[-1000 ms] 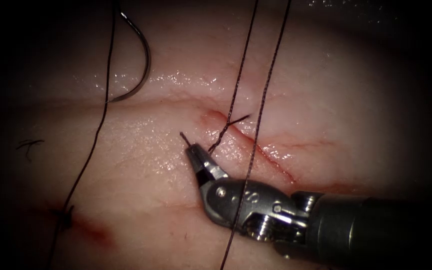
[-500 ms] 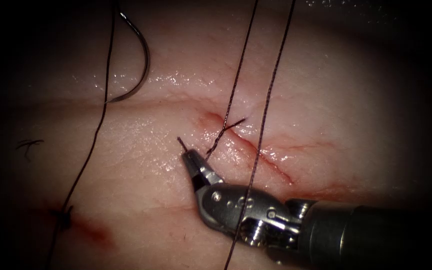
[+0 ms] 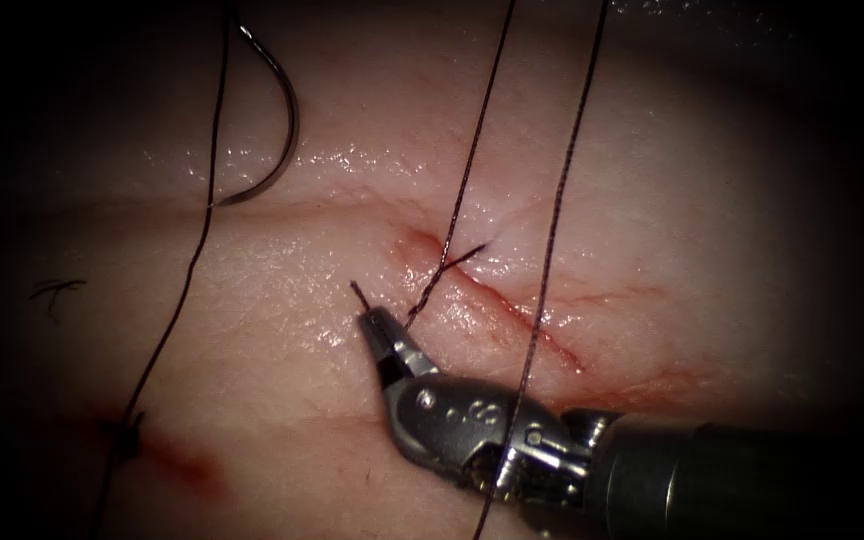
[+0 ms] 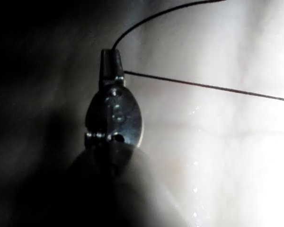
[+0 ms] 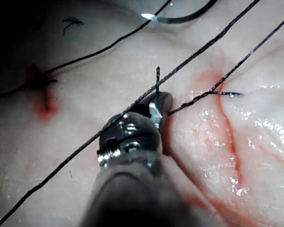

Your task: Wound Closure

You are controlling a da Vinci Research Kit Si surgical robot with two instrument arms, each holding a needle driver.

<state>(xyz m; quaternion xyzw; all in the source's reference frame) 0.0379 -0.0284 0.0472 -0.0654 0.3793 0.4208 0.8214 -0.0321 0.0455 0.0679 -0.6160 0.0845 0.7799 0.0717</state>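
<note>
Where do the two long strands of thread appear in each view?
Endoscope view: the thread runs down in two strands, one to the cut, one over the right tool.
Left wrist view: strands leave the left tool, shut on thread.
Right wrist view: both cross the tissue by the right tool, shut on a short thread end.
Landmark: the needle, free on the tissue left of the cut, in endoscope and right wrist.

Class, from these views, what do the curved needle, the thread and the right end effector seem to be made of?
Needle, lying free on the tissue: probably polished steel, glinting.
Thread: dark, seemingly braided fibre, with a twisted texture.
Right end effector, shut on a thread end: bright machined metal with highlights.
Left end effector holds thread: dark metal, apparently.
</note>
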